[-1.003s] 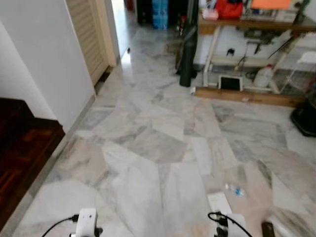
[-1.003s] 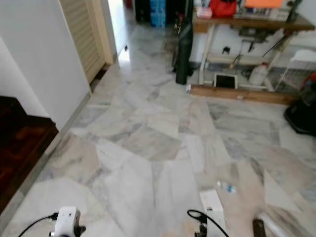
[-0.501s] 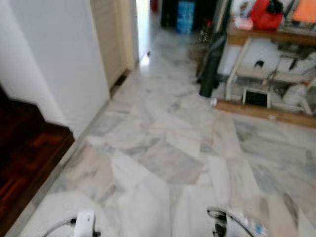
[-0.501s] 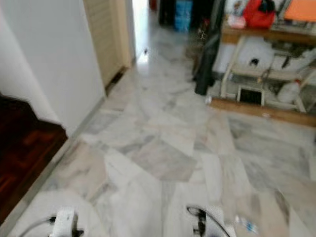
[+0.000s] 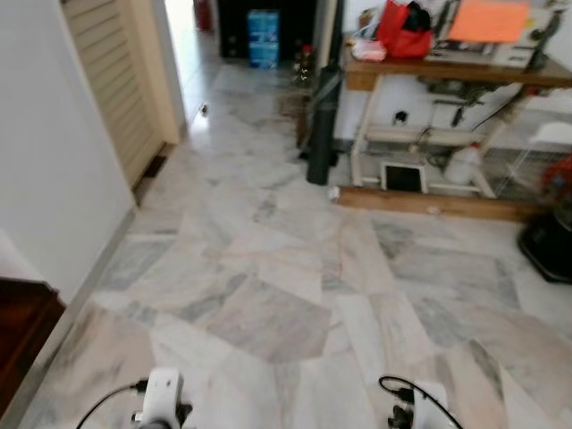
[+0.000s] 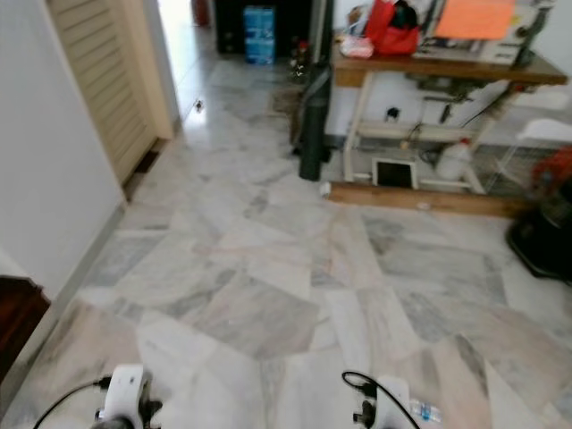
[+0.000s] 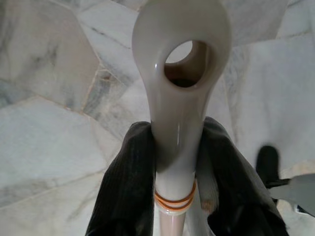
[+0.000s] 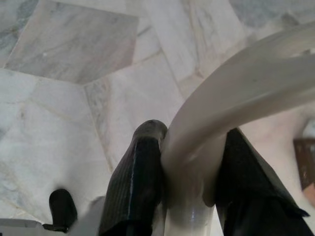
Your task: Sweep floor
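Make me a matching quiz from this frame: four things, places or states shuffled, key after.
Things:
1. left gripper
2. right gripper
3. red bag
4. dark tall bag

Places or states:
A. on the wooden table top
B. shut on the curved cream handle
C. standing on the floor by the table's leg
D. shut on the cream handle with a hanging hole

Pairs: 1-D, 2-B, 3-A, 4-C
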